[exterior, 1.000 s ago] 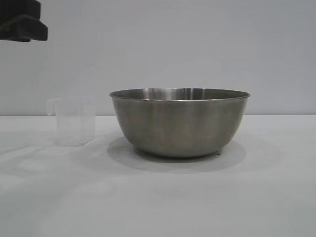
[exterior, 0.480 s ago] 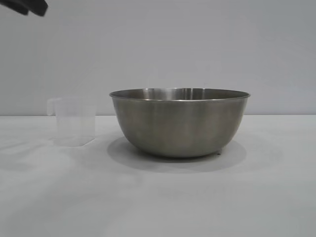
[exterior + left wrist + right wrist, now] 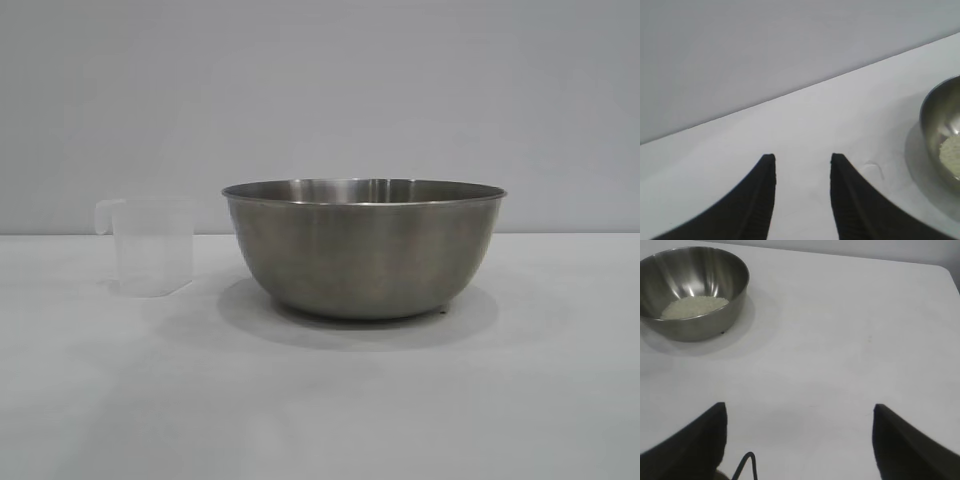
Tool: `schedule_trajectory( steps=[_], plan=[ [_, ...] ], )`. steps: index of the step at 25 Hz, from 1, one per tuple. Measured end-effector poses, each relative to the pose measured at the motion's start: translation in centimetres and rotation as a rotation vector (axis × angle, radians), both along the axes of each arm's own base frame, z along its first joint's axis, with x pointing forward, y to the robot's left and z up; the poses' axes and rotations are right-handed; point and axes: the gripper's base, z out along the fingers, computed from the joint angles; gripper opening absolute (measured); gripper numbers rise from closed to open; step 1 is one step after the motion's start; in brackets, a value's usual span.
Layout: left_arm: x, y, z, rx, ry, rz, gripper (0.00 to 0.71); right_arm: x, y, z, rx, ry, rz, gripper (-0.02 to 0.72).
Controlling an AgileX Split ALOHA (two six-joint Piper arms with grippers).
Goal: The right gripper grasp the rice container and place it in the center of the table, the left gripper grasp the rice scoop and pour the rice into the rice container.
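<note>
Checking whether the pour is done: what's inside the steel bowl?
Rice lies in a pale heap on the steel bowl floor. The exterior view shows only the bowl's outer wall and a strip of its inner wall.

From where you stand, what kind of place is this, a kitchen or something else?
Probably a robot test bench, not a kitchen: a bare white table against a blank wall, holding only a steel bowl with some rice and a small plastic cup, with black gripper fingers in view.

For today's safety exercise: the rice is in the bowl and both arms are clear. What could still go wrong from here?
1. The empty cup stands upright close beside the bowl; it looks light, so a passing arm could tip it.
2. The left gripper, open and empty, is drawn back, well away from the bowl; swinging back in might clip it and spill rice.
</note>
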Motion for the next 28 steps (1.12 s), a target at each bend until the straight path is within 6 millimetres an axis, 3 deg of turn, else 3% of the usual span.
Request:
schedule_trajectory(
  steps=[1,2,3,8,23,28],
  plan=[
    [-0.8,0.2,0.1,0.008,0.010,0.002,0.214,0.0,0.0,0.0,0.000,0.000,0.000,0.566],
    [-1.5,0.4,0.3,0.014,0.014,0.001,0.272,0.0,0.0,0.0,0.000,0.000,0.000,0.566],
    [-2.2,0.5,0.3,0.009,0.026,0.002,0.272,0.0,0.0,0.0,0.000,0.000,0.000,0.566],
    [-5.1,0.9,0.0,-0.035,0.125,0.005,0.428,0.0,0.0,0.0,0.000,0.000,0.000,0.566],
    [-14.3,2.8,-1.2,0.015,0.231,-0.027,0.436,0.0,0.0,0.0,0.000,0.000,0.000,0.566],
    [-16.4,2.9,-3.7,-0.020,0.202,-0.056,0.436,0.0,0.0,0.0,0.000,0.000,0.000,0.566]
  ],
)
